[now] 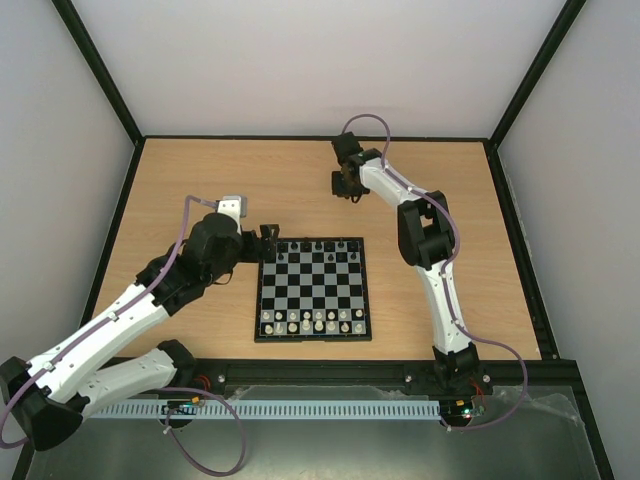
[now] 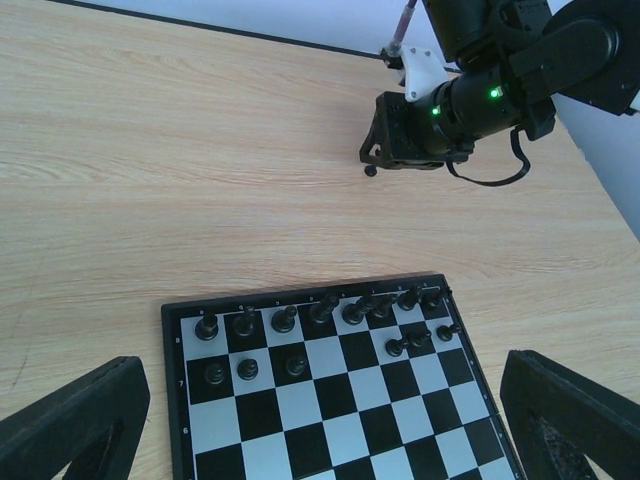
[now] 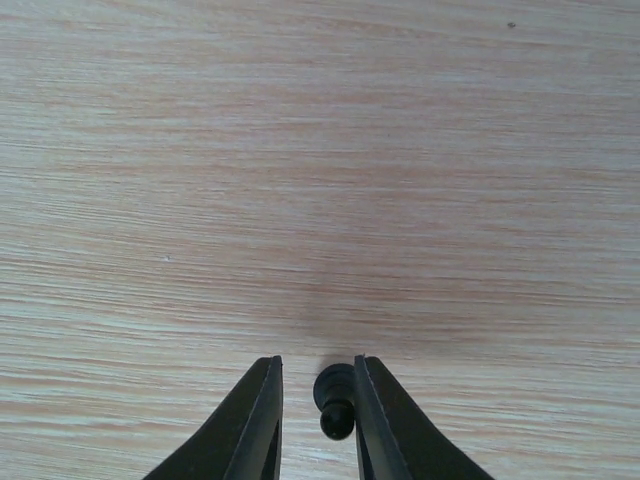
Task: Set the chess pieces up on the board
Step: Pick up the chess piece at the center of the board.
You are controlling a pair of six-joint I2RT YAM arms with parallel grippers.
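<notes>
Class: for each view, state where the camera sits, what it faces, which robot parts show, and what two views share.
Top external: above, behind bases, facing down on table, board, left arm, right arm.
Left wrist: faces over board toward right arm; left fingers bottom corners.
Right wrist: faces down at table; right fingers flank black piece.
Shared: board, first two.

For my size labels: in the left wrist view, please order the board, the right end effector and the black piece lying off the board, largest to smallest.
1. board, cut off at the bottom edge and nearest the camera
2. right end effector
3. black piece, clearly the smallest
</notes>
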